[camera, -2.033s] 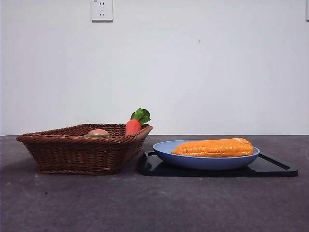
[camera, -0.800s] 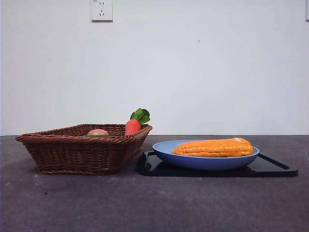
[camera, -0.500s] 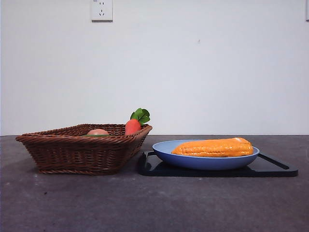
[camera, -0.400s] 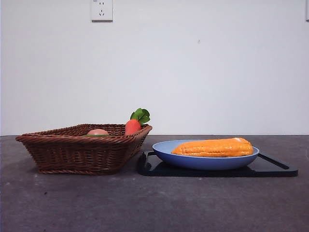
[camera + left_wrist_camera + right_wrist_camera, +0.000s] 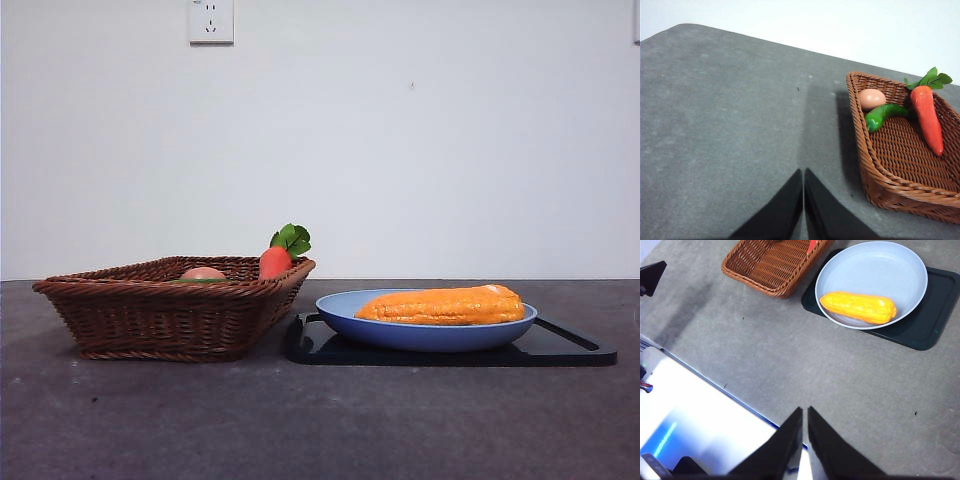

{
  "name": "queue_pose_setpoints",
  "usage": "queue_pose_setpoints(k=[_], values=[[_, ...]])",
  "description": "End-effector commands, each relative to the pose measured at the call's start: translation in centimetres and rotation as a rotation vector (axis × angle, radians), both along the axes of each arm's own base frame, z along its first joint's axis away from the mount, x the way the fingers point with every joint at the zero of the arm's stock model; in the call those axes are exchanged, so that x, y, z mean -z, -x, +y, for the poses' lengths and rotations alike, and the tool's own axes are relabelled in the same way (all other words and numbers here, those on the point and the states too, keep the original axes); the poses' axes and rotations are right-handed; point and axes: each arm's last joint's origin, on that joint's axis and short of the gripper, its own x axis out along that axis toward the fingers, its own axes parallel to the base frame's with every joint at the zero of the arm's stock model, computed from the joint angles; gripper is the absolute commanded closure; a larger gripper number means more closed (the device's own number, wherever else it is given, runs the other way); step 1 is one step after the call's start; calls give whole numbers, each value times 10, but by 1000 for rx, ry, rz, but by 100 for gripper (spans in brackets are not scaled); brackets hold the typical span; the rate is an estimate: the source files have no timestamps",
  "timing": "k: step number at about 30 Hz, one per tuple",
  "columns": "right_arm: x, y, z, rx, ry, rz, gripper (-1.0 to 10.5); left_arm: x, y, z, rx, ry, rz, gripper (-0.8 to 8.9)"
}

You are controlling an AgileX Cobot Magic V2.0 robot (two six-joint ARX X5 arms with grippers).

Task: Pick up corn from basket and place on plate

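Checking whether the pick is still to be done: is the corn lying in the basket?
No, the corn lies on the blue plate, while the basket holds only a carrot, a green pepper and an egg.

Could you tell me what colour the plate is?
The plate is plain blue, clearest in the front view.

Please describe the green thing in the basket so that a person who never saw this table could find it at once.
Find the brown wicker basket beside the black tray. Inside it, near one corner, a small curved green pepper lies between a pale egg and a long red carrot. It is the only green, bent item; the carrot's leaves are green, but flat and ragged.
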Motion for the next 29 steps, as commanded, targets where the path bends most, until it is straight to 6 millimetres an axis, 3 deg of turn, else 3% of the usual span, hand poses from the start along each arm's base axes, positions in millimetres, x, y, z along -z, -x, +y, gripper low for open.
queue_pose_setpoints(k=[1, 4, 9, 13, 21, 29], values=[[-4, -1, 0, 1, -8, -10, 945, 9, -1, 0, -3, 5, 37, 807], [-7, -4, 1, -26, 30, -109, 945, 9, -1, 0, -3, 5, 37, 807], [-22, -7, -7, 123, 52, -451, 945, 9, -1, 0, -3, 5, 37, 807], [-14, -9, -12, 224, 35, -638, 945, 9, -1, 0, -3, 5, 35, 807], [63, -31, -18, 333, 41, -897, 945, 9, -1, 0, -3, 5, 35, 807], [140, -44, -20, 372, 43, -947, 945, 9, -1, 0, -3, 5, 35, 807]])
